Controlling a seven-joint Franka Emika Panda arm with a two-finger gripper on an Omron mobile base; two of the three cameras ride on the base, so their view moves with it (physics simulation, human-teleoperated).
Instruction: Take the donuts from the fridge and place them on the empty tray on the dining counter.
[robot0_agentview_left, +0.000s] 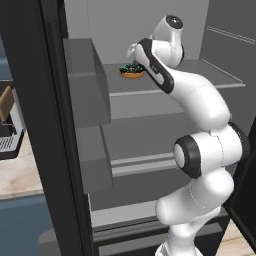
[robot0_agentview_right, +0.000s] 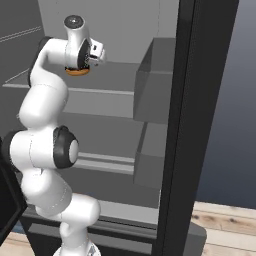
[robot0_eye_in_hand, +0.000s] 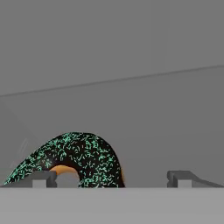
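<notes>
Inside the tall black fridge (robot0_agentview_left: 40, 125) with its grey shelved interior, the white arm is reaching over a flat grey upper shelf (robot0_agentview_left: 200, 82) — its two-finger gripper (robot0_eye_in_hand: 111, 178), spread wide and holding nothing, is hovering beside the chocolate-iced sprinkled ring donut (robot0_eye_in_hand: 72, 159), needing to centre and close.

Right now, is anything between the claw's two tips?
Yes. In the hand view, the chocolate sprinkle donut sits partly between the open claw tips, nearer one tip; bare fridge shelf beyond.
</notes>
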